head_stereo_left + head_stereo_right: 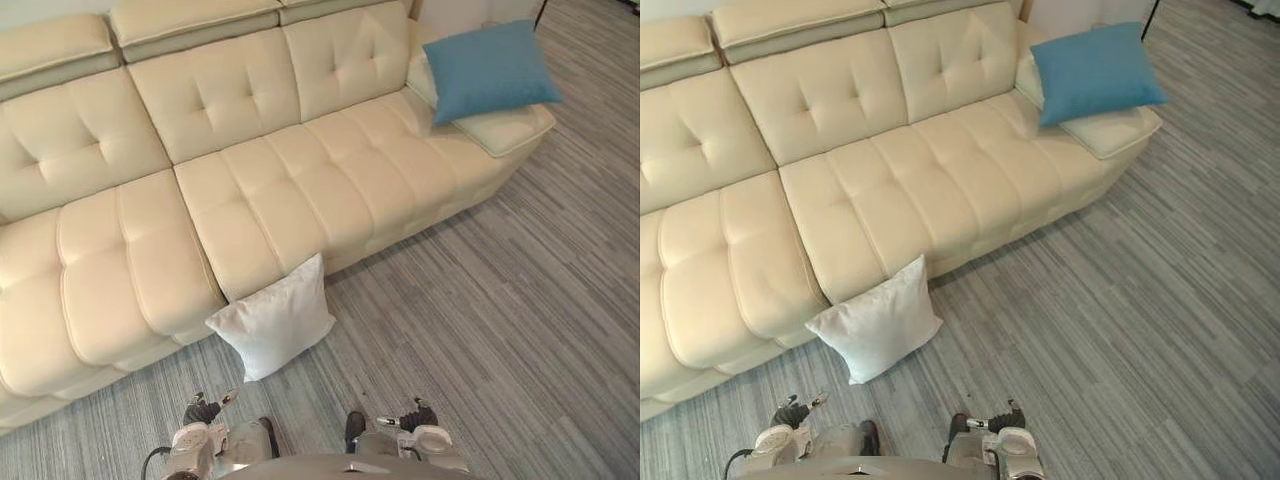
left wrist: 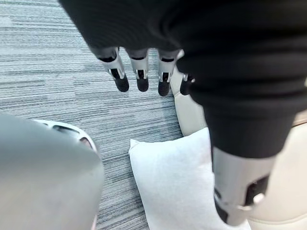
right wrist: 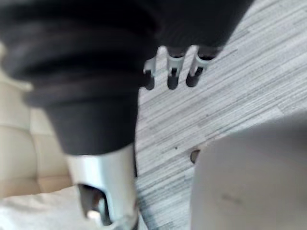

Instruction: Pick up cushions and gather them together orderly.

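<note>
Left hand and right hand hang straight-fingered, empty. White cushion leans on the floor against the sofa's front edge; blue cushion lies on its right end. Both look light and soft, likely best taken by squeezing an edge.

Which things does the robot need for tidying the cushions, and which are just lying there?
For the job:
- white cushion, on the floor leaning against the sofa's front
- blue cushion, at the sofa's right end
- left hand and right hand, both open and holding nothing

Just there:
- sofa
- floor
</note>
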